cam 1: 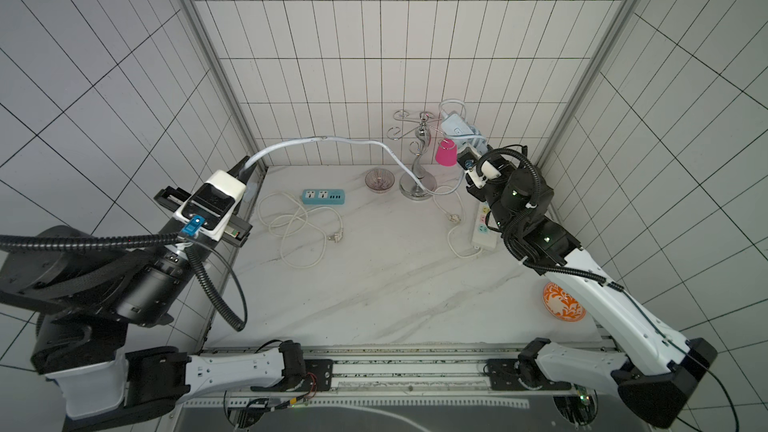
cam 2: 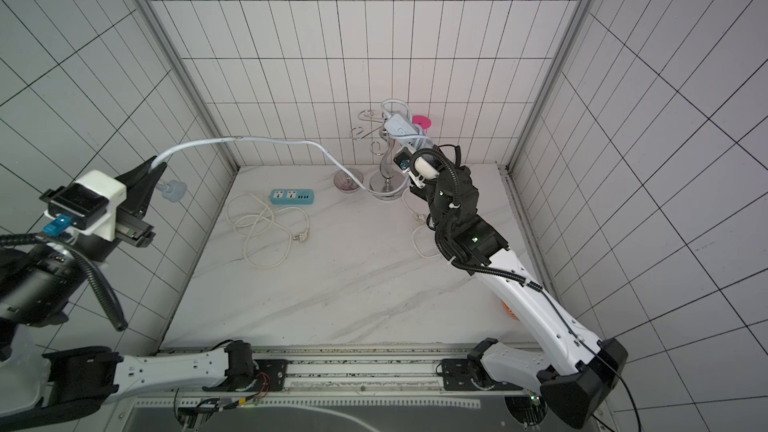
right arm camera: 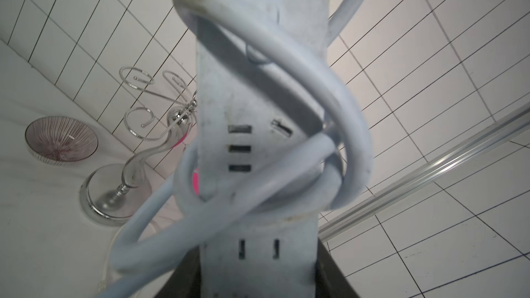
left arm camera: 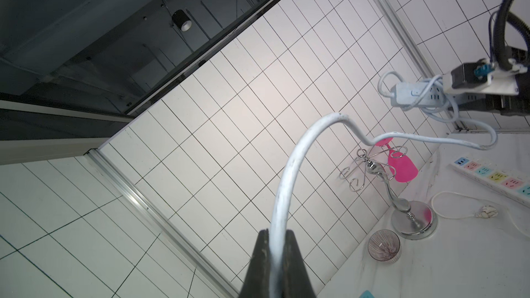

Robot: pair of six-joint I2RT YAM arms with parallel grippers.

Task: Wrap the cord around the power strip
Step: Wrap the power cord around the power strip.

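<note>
Strip (cam 1: 459, 130) in air over far right corner of table (cam 1: 374, 292), my right gripper (right arm camera: 258, 270) clamped on its end to leave the body free | cord (cam 1: 324, 140): some loops on strip, rest pinched in my left gripper (left arm camera: 276, 235), held far aside, I judge for tension | writing: none readable

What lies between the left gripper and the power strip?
Only the cord itself: from the left gripper it arcs through the air, dips near the metal stand, then rises to the power strip, as both top views show.
</note>
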